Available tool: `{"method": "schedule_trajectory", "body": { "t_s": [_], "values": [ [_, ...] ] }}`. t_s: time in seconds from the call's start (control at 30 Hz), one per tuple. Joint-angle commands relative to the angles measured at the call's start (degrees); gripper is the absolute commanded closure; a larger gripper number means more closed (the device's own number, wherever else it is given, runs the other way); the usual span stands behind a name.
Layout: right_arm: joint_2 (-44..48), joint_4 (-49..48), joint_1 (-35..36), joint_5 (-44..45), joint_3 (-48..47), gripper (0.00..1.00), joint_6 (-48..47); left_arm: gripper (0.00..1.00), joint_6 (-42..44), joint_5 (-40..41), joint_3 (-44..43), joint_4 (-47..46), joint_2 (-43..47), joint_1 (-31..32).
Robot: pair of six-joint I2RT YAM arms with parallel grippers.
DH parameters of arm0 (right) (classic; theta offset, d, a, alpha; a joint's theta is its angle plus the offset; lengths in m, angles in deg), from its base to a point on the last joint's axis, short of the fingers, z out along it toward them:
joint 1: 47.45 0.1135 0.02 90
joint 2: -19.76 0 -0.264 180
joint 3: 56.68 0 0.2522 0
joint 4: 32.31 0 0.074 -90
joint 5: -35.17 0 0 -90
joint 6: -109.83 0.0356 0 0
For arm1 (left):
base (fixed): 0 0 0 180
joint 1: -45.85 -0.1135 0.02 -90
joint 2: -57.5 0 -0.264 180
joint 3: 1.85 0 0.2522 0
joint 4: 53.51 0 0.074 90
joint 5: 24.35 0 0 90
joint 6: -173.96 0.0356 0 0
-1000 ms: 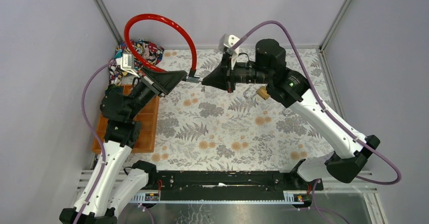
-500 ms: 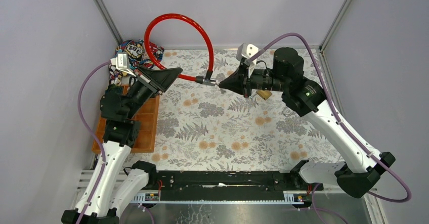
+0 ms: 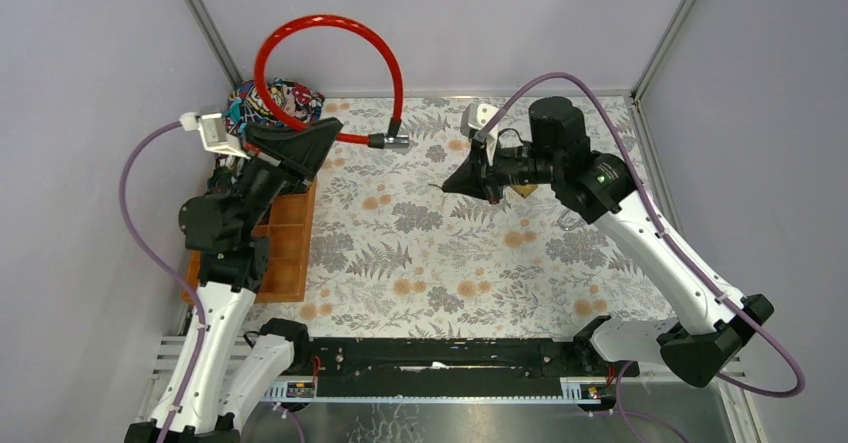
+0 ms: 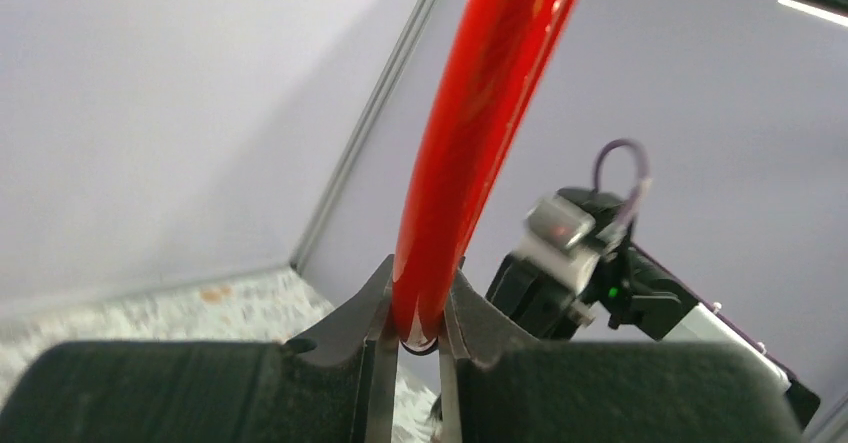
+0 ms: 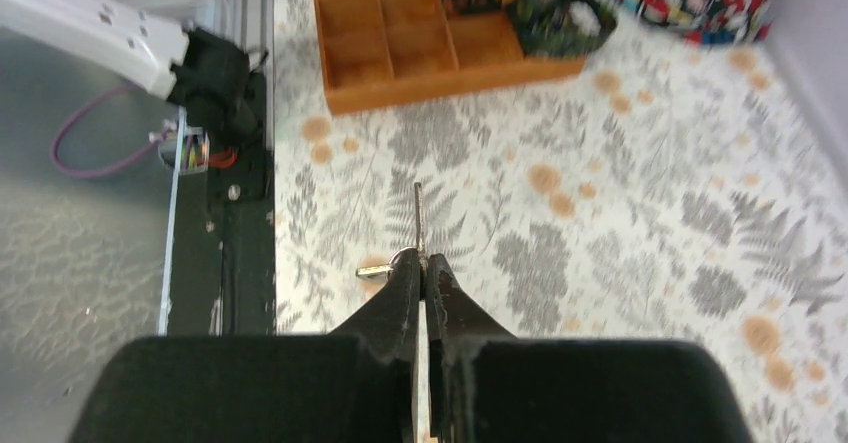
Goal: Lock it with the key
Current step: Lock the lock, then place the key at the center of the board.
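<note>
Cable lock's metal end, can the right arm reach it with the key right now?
Probably yes. The metal end hangs in open air, nothing between it and the key in the right gripper.

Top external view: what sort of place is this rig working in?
Probably an enclosed lab workcell: plain panel walls held by aluminium posts, a floral tablecloth, and a black mounting rail at the near edge.

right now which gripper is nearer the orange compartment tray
Left. The left gripper, shut on the red cable lock, hangs just beyond the orange tray; the right gripper, pinching the key, is well off to the right.
</note>
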Motion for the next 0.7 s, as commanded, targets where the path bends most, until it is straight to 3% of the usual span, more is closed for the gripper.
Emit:
{"method": "schedule_trajectory", "body": {
  "t_s": [0.0, 0.2, 0.33, 0.5, 0.67],
  "values": [
    [-0.66, 9.76, -1.10, -0.29, 1.52, 1.00, -6.70, 1.00, 5.16, -1.80, -5.49, -15.17, 1.05, -0.55],
    [0.95, -0.32, -4.94, 1.89, 8.09, 1.00, 1.39, 1.00, 3.87, -2.23, -4.64, -10.67, 2.37, -0.61],
    [-3.91, -5.24, -4.94, 3.97, 13.90, 1.00, 14.86, 1.00, 0.96, -1.36, -1.38, -7.94, 3.65, -0.55],
    [-8.55, -21.06, -4.58, 3.95, 27.68, 1.00, 31.91, 1.00, -0.03, 1.33, 2.96, 0.05, 7.12, -0.55],
    [-16.33, -31.47, -4.25, 2.67, 35.66, 1.00, 38.99, 1.00, -1.09, 3.32, 6.26, 5.27, 10.87, -0.55]
  ]
}}
